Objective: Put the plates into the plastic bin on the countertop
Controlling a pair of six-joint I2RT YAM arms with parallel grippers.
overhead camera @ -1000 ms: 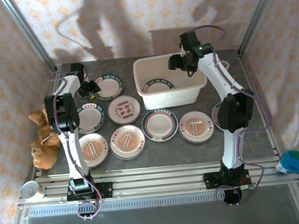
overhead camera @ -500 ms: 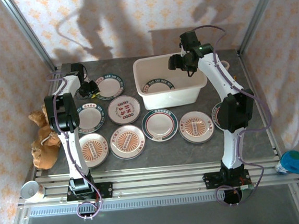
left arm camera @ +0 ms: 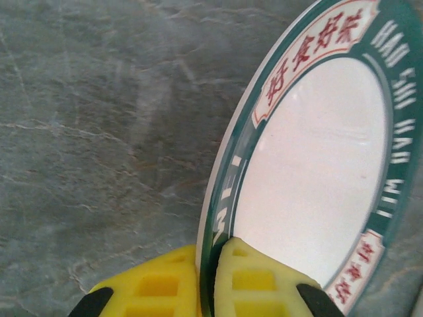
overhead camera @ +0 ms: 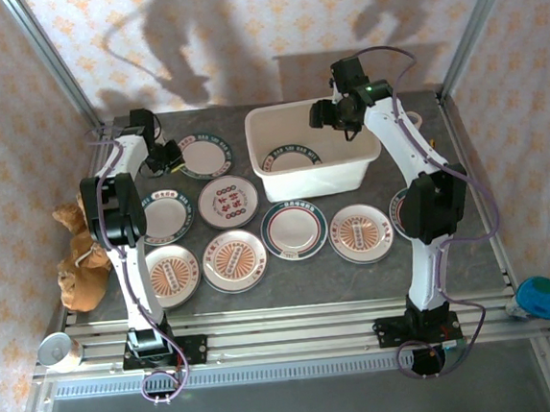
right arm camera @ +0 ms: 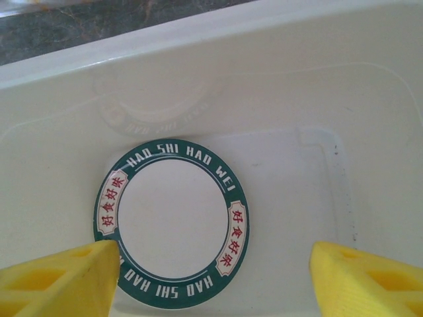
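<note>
early stage. binned plate [right arm camera: 172, 221], teal-rimmed, lies flat on floor of plastic bin [overhead camera: 321, 176]. right gripper [overhead camera: 330, 114] hovers over bin, jaws wide apart, nothing held. left gripper [left arm camera: 211, 284] pinched shut on rim of gripped plate [left arm camera: 310, 172], teal-rimmed too, at far left of desk [overhead camera: 305, 273], near bin's left wall; cannot tell if lifted off surface. remaining plates [overhead camera: 233, 260], roughly seven, some teal-rimmed, some orange-centred, lie flat in front of bin, one partly hidden behind right arm. judgement: one in, one in hand, most left.
</note>
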